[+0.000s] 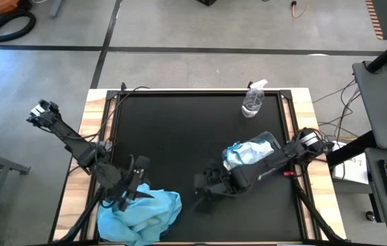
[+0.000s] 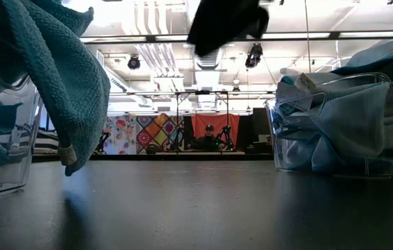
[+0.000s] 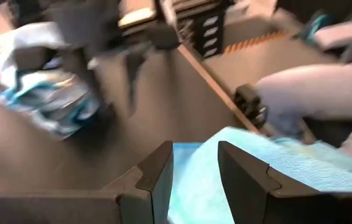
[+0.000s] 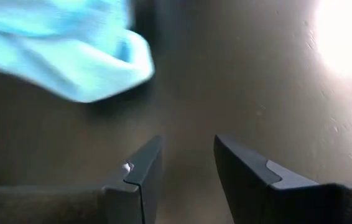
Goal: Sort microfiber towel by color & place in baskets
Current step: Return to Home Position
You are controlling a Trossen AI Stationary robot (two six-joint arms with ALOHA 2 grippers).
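Bright blue microfiber towels (image 1: 142,210) are heaped at the table's near left. In the low view a teal towel (image 2: 71,90) hangs over the rim of a clear basket (image 2: 5,163) there. My left gripper (image 1: 133,190) hovers open just above that heap, and the blue cloth (image 3: 194,186) shows below its fingers. A second clear basket (image 1: 270,142) at the right holds pale whitish-blue towels (image 1: 248,154). My right gripper (image 1: 206,186) stands open over bare table beside that basket; its fingers (image 4: 145,165) have nothing between them.
A clear spray bottle (image 1: 254,101) stands at the far right of the black table (image 1: 180,137). The middle and far left of the table are bare. Wooden borders (image 1: 77,198) frame the table top. The right arm's dark gripper (image 2: 228,24) hangs high in the low view.
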